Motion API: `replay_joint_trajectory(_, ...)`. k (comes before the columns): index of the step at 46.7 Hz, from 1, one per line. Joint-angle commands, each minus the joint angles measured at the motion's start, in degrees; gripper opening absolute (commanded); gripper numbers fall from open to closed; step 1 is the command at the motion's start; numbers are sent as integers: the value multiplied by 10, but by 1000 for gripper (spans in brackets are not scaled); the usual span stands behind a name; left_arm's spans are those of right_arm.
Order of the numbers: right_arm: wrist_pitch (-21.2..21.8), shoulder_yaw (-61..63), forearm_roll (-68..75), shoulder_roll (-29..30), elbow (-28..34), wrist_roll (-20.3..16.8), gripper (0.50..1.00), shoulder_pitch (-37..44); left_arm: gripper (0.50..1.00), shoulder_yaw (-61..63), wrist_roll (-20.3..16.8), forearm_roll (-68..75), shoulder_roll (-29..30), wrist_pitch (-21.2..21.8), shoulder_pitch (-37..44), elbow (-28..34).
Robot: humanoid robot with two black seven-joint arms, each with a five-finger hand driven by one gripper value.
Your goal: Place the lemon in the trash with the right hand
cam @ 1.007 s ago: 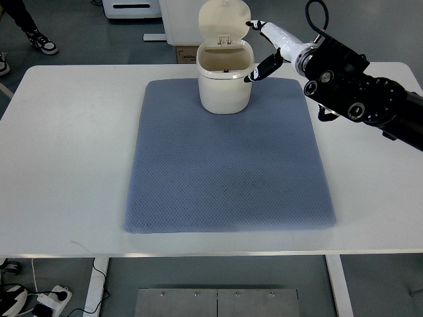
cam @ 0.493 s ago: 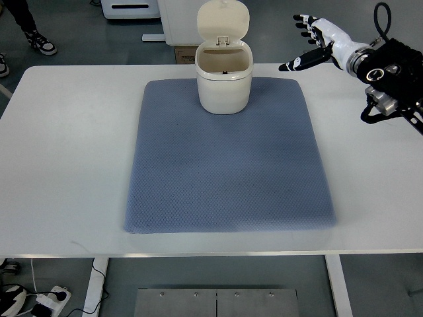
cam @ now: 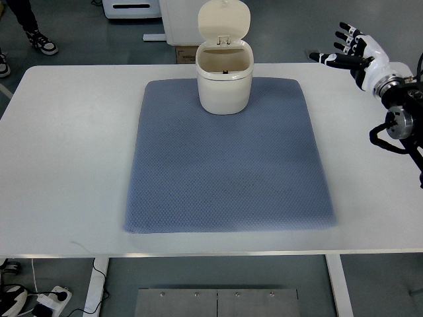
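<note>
A cream trash bin (cam: 225, 79) stands upright at the far middle of the blue mat (cam: 225, 158), its hinged lid (cam: 225, 20) flipped up and open. I see no lemon anywhere; the bin's inside is mostly hidden. My right hand (cam: 347, 49) is at the far right edge of the table, well to the right of the bin, fingers spread and holding nothing. Its black arm (cam: 403, 112) comes in from the right edge. My left arm is out of view.
The white table (cam: 66, 152) surrounds the mat. Beyond its far edge are white equipment (cam: 178, 20) and a cardboard box (cam: 185, 53). A person's shoes (cam: 43, 43) show at the top left. A power strip (cam: 53, 300) lies on the floor below.
My right hand has drawn back from beside the bin's rim to the right and slightly away, ending near the table's far right edge, open. The bin has not moved.
</note>
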Motion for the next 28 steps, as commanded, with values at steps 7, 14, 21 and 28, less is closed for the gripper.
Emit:
replay_joint_trajectory(7, -1, 64, 7, 27, 20, 78, 979, -75, 1000, 0, 0, 0, 0, 0, -1, 0)
replay_joint_trajectory(14, -1, 102, 7, 49, 21, 124, 983, -118, 1000, 0, 0, 0, 0, 0, -1, 0)
replay_joint_trajectory(21, -1, 128, 7, 76, 21, 164, 983, -149, 1000, 0, 0, 0, 0, 0, 0, 0)
replay_joint_trajectory(28, -1, 154, 12, 100, 26, 179, 983, -172, 1000, 0, 0, 0, 0, 0, -1, 0)
